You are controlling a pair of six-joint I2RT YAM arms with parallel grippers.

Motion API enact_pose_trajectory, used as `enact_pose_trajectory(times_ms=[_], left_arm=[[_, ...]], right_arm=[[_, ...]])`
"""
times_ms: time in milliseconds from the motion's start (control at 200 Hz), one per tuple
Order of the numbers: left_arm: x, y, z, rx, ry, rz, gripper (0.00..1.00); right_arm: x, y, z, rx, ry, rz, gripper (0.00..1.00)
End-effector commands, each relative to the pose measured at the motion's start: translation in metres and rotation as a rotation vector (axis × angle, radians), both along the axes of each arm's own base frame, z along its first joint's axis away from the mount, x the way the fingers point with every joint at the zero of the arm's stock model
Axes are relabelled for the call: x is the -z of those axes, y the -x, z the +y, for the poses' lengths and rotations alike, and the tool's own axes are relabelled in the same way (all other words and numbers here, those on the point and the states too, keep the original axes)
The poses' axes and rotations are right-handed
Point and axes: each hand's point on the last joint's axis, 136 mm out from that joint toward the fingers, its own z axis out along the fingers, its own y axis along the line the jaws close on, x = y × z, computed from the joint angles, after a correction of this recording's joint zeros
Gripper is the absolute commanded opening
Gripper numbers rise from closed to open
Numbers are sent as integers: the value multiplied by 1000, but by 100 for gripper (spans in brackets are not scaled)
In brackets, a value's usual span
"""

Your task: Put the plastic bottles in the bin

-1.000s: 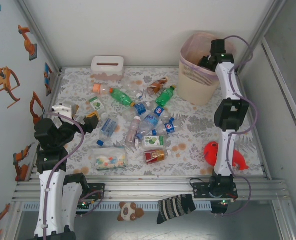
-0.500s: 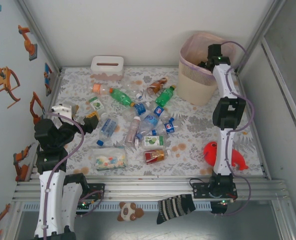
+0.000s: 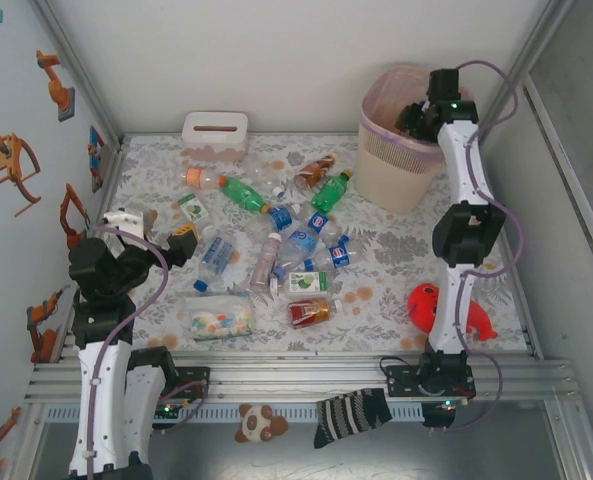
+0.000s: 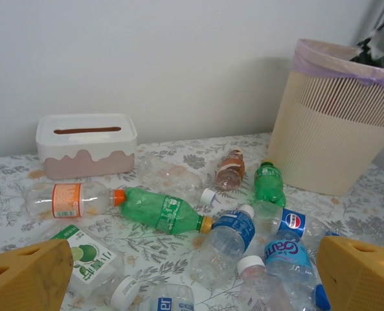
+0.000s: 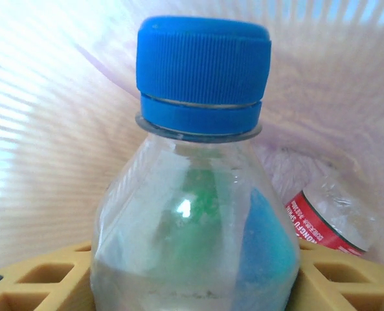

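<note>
Right gripper (image 3: pixel 414 118) at bin (image 3: pixel 388 170) mouth clamps 1 blue-capped clear bottle (image 5: pixel 195 214). Left gripper (image 4: pixel 192 275) wide open, empty, facing loose bottles (image 4: pixel 166 214) on table (image 3: pixel 396 250).

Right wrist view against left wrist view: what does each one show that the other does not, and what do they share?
Right wrist: a blue-capped bottle between the fingers of the right hand, and a red-labelled bottle beyond it. Left wrist: the open left hand, the tissue box, bottles lying on the table. Both: the bin with its pink liner.
</note>
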Motion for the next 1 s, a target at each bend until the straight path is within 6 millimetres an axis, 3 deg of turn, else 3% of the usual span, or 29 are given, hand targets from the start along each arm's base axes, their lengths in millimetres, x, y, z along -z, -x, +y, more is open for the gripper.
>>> enact_pose_trajectory(times_ms=[0,376,581,751,996], left_arm=[[-17,3,0,0,-14,-48,96],[-16,2,0,2,-9,-44,96],[-17,2,0,4,-7,-47,96],[-17,2,-2,13,0,-46,96],[-19,5,-2,12,-5,-55,96]], right_arm=[[-67,21,-1,-6,24,-108,60],[-140,72,2,-30,48,-218,60],[-163,95,4,-39,96,-271,59],[-155,78,-6,-11,164,-278,59],[-121,42,-8,-6,188,-225,59]])
